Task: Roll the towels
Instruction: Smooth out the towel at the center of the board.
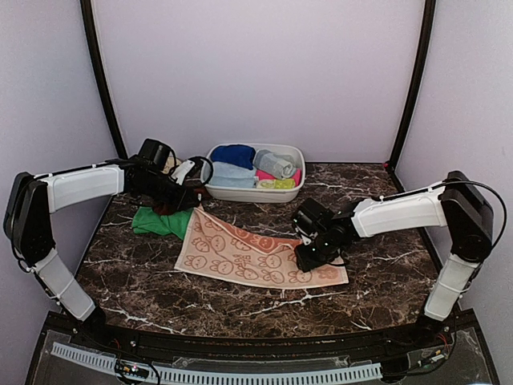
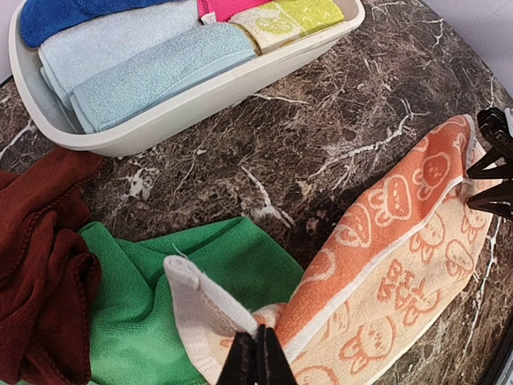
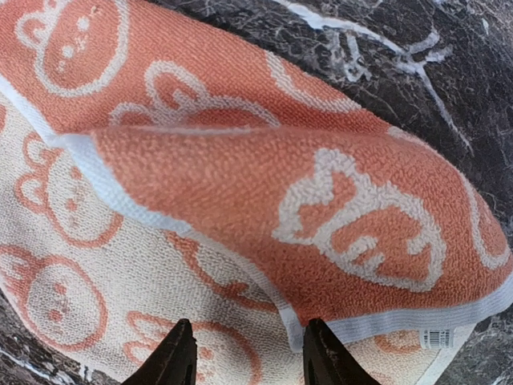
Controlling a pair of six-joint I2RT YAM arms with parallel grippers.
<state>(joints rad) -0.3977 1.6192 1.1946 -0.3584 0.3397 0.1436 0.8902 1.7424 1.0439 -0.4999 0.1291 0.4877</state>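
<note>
Sprawling orange towel: flat across the middle of the tabletop, right-hand corner folded back over itself, back-left corner lifted.
Green towel: bunched toward the left edge, right by the orange one's lifted corner.
Brown towel: crumpled, touching the green one on its back-edge side.
Left gripper: fingers pinched together on that lifted corner.
Right gripper: fingers apart, low over the folded corner, not gripping anything afaict.
Basin: at the back edge, middle-ish, packed with folded cloths.

Left end effector pinches orange towel corner
</note>
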